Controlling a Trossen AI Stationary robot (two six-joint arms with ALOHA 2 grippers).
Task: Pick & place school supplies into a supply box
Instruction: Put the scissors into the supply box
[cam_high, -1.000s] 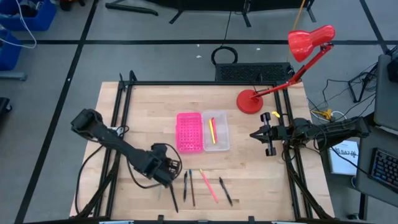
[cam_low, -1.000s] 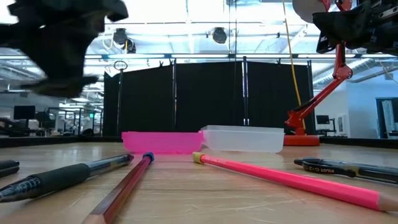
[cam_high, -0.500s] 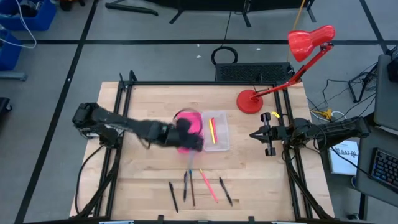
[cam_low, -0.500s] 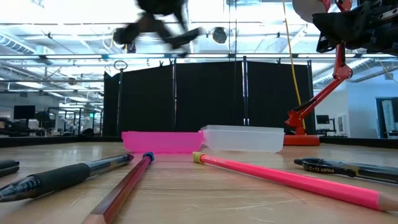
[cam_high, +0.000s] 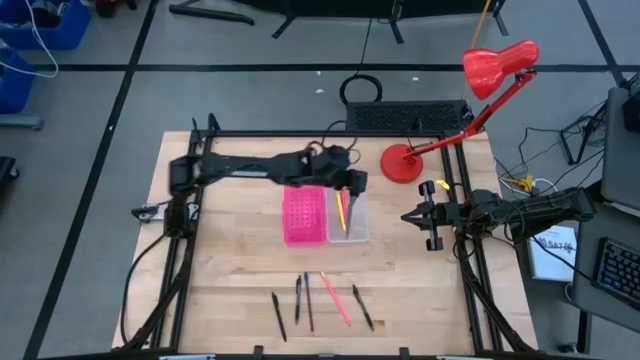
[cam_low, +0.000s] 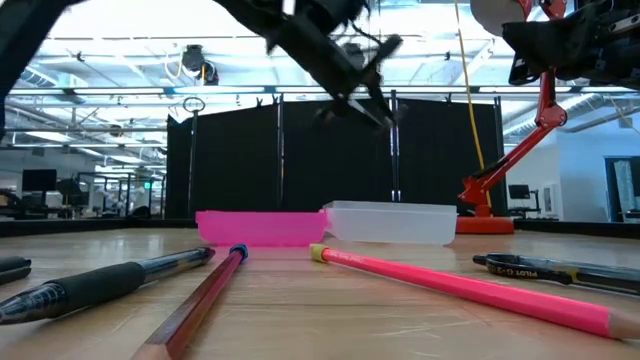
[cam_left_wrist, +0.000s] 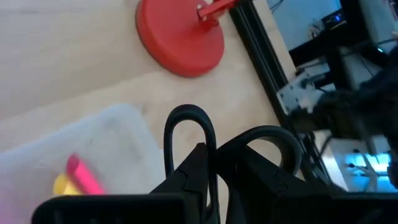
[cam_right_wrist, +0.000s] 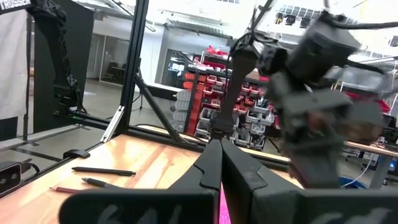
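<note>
My left gripper (cam_high: 349, 185) hangs above the far end of the clear supply box (cam_high: 349, 226) and is shut on the scissors. Their two black handle loops (cam_left_wrist: 188, 127) stick out past the fingers in the left wrist view. The box stands beside the pink perforated panel (cam_high: 304, 213) and has a pink and a yellow pencil (cam_high: 340, 208) lying in it. Several pens and pencils (cam_high: 320, 302) lie flat near the table's near edge. My right gripper (cam_high: 410, 215) waits shut at the right edge, touching nothing. My left gripper holds the scissors just behind the handle loops (cam_left_wrist: 208, 158), pinched between its two fingers. The loops point forward beyond the fingertips, and the blades stick out below the gripper. The scissors are lifted clear, above the box and slanting down toward it.
A red desk lamp stands with its round base (cam_high: 403, 162) on the far right of the table, close to the box, and its head (cam_high: 500, 65) reaches over the far edge. Black frame rails (cam_high: 190, 215) run along the left and right edges.
My left arm has swung up from the near-left of the table by the pens, across toward the far right, and now hangs over the clear box with the scissors. The pens on the table have stayed put.
</note>
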